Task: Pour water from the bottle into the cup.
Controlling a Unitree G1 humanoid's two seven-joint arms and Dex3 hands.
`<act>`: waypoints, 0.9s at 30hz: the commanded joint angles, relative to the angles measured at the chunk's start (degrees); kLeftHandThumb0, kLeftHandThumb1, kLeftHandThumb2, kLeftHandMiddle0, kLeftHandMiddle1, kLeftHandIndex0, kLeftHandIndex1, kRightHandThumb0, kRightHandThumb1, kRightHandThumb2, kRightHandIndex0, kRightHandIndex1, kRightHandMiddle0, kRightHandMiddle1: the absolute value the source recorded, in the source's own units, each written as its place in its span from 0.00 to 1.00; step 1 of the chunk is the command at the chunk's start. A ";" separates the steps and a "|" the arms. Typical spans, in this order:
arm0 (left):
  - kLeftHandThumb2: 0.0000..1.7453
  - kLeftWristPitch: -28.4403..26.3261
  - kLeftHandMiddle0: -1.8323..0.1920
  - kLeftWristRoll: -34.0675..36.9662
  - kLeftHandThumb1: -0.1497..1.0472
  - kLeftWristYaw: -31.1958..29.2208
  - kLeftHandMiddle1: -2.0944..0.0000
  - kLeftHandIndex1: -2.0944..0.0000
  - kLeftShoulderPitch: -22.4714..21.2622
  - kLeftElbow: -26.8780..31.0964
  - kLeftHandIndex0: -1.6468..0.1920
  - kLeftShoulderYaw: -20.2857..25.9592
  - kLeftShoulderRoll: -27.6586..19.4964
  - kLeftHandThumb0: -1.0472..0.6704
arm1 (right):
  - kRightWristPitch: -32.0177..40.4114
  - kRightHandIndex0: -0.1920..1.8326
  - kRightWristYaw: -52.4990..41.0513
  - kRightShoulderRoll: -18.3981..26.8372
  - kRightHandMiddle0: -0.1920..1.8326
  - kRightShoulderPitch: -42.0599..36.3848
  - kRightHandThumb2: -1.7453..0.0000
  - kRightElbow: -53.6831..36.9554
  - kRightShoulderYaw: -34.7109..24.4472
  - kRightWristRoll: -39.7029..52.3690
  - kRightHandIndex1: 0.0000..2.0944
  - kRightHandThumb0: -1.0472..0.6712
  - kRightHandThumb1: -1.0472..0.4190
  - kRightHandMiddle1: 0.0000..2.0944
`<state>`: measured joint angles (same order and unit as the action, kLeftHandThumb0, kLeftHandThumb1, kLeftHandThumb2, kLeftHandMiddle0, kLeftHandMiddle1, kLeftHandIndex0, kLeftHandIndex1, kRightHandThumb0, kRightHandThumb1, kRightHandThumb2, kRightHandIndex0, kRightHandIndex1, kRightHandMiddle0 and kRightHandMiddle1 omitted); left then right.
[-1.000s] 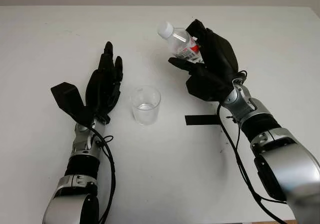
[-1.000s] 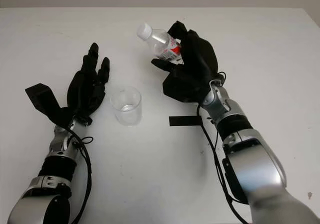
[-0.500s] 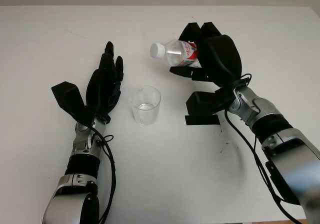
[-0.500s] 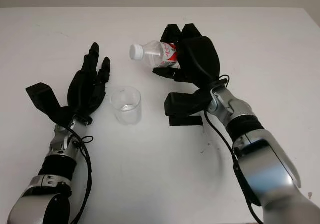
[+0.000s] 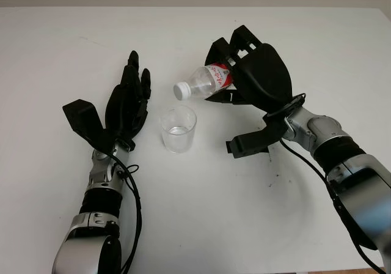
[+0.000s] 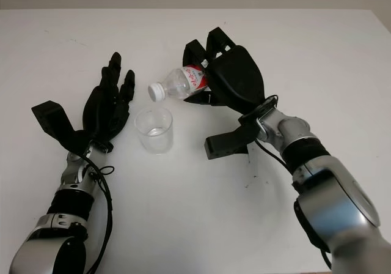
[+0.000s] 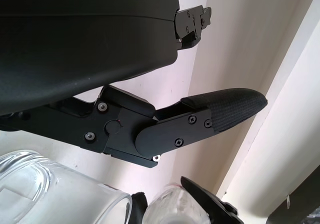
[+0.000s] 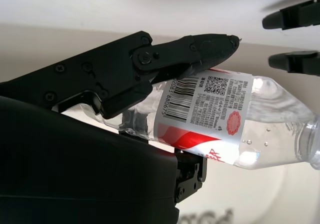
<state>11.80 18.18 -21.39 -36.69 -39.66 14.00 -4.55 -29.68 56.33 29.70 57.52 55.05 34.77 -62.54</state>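
Observation:
My right hand (image 5: 244, 72) is shut on a clear plastic bottle (image 5: 204, 81) with a red and white label and a white cap (image 5: 181, 90). The bottle is tipped past level, its capped mouth pointing down and left, just above the far rim of the cup. The clear cup (image 5: 178, 128) stands upright on the white table (image 5: 201, 213) with a little water at its bottom. In the right wrist view the fingers (image 8: 165, 59) wrap the bottle's label (image 8: 210, 109). My left hand (image 5: 127, 103) is open just left of the cup, not touching it.
A strip of black tape (image 5: 266, 149) lies on the table under my right wrist. The table's far edge (image 5: 183, 7) meets a pale wall.
My right hand has rolled and moved left, swinging the bottle from neck-up through level to neck-down, bringing the cap over the cup. The left hand and the cup have stayed put.

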 commanded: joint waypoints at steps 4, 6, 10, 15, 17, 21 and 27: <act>0.42 0.15 1.00 -0.42 1.00 0.32 1.00 1.00 1.21 -0.74 1.00 -0.28 0.25 0.12 | -0.07 0.70 1.50 1.87 0.47 2.48 0.79 -2.27 1.38 -1.91 1.00 0.32 0.00 1.00; 0.42 -0.06 1.00 -0.23 1.00 0.36 1.00 1.00 1.24 -0.67 1.00 -0.21 0.33 0.12 | 0.70 0.69 2.05 2.34 0.45 2.77 0.77 -2.75 1.97 -3.13 1.00 0.32 0.00 1.00; 0.41 0.00 1.00 -0.13 1.00 0.39 1.00 1.00 1.22 -0.82 1.00 -0.17 0.45 0.12 | 3.12 0.67 3.69 3.15 0.43 3.39 0.75 -3.60 3.26 -6.10 1.00 0.31 0.00 1.00; 0.41 0.25 1.00 -0.12 1.00 0.53 1.00 1.00 1.16 -1.06 1.00 -0.13 0.65 0.12 | 8.55 0.68 5.78 3.69 0.43 4.20 0.75 -4.56 5.25 -10.58 1.00 0.30 0.00 1.00; 0.41 0.26 1.00 -0.23 1.00 0.34 1.00 1.00 1.16 -1.15 1.00 -0.26 0.57 0.12 | 10.41 0.69 7.21 3.95 0.45 4.81 0.74 -4.53 6.42 -12.63 1.00 0.30 0.00 1.00; 0.41 0.08 1.00 -0.50 1.00 0.62 1.00 1.00 1.33 -0.95 1.00 -0.47 0.51 0.11 | 12.36 0.69 9.33 4.24 0.46 5.64 0.75 -4.51 7.75 -14.69 1.00 0.30 0.00 1.00; 0.40 0.12 1.00 -0.44 1.00 0.72 1.00 1.00 1.36 -1.12 1.00 -0.49 0.63 0.11 | 13.12 0.68 11.57 3.94 0.46 6.65 0.76 -3.20 8.80 -15.08 1.00 0.29 0.00 1.00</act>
<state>11.99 18.04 -20.87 -36.70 -39.69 13.72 -4.42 -16.90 67.05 33.03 62.42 51.82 43.38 -77.80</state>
